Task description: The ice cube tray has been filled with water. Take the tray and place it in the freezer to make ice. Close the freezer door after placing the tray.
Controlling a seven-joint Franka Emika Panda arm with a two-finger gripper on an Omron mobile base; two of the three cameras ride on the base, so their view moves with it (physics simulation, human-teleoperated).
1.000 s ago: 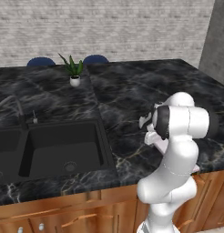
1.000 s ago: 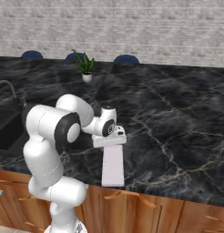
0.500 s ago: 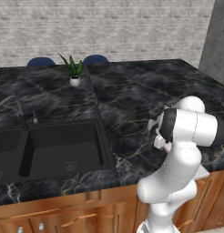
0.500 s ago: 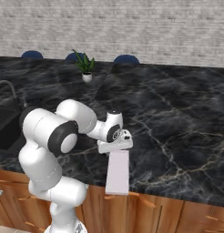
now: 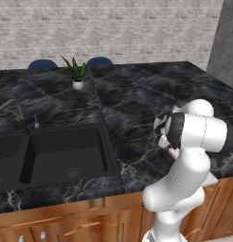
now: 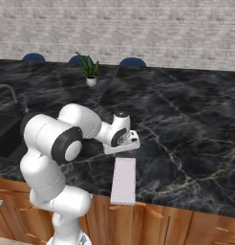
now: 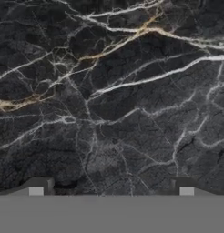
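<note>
gripper (image 7: 111, 189) over counter, jaws spread wide, holding nothing.
the two fingertips (image 7: 37, 187) stand far apart above bare black marble counter (image 6: 186, 119). the ice cube tray (image 6: 124, 181) lies flat at the counter's front edge, one end jutting past it, just below and in front of the gripper (image 6: 123, 149). double sink (image 5: 52, 153) is sunk in the counter well to the tray's left; small potted plant (image 6: 90, 69) stands near the counter's back edge.
</note>
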